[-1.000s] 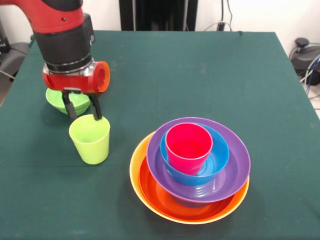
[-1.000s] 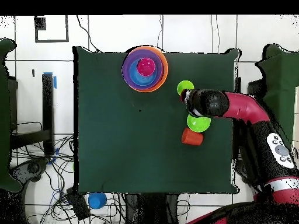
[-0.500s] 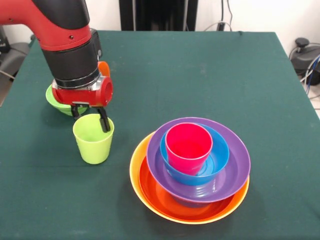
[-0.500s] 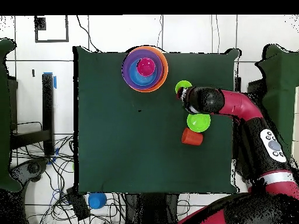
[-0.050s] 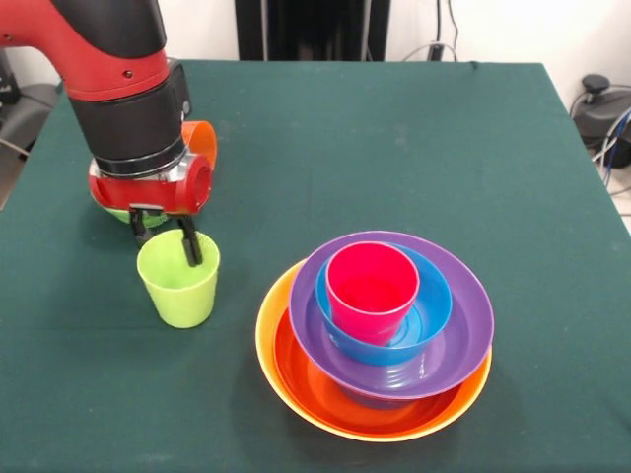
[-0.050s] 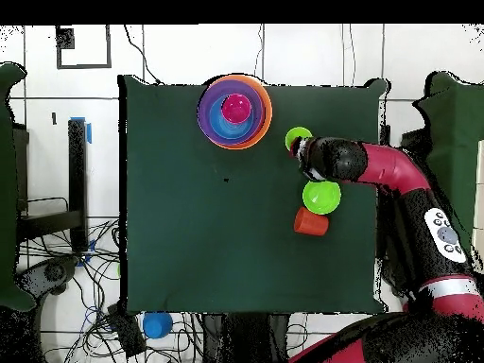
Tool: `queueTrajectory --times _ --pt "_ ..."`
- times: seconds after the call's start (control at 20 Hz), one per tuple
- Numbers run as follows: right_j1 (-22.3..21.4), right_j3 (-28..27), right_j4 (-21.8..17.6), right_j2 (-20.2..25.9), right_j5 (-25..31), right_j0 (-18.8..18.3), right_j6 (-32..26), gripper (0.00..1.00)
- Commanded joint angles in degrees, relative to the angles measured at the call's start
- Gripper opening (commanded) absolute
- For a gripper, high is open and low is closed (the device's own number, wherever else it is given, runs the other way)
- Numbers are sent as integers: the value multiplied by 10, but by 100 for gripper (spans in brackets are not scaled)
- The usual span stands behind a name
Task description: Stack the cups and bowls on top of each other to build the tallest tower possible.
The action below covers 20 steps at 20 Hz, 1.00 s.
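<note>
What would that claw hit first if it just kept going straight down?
The claw points down over the lime green cup, one finger seemingly inside its rim; going on, it would likely meet the cup's wall or bottom first.

Green-clothed table [image 5: 394, 138] on white tiled floor [image 6: 312, 52].

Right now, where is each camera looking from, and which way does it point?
Front view: sits across the table, facing the robot; shows the red and black arm's end and the gripper astride the rim of the lime green plastic cup.
Overhead view: looks straight down; shows the whole arm reaching in from the right.
Both show the green table, that cup and the multicoloured stack of plastic bowls.
</note>
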Motion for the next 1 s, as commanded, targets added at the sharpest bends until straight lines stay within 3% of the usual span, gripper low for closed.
queueTrajectory --times 0.05,0.4,0.7,1.0 --pt "8 -28 -40 11 25 27 -132 0" --pt "-8 -19 -42 -11 14 41 -83 0" --pt "-19 -6 -36 -10 15 40 -78 0" --pt "-119 62 9 -3 68 42 -53 0"
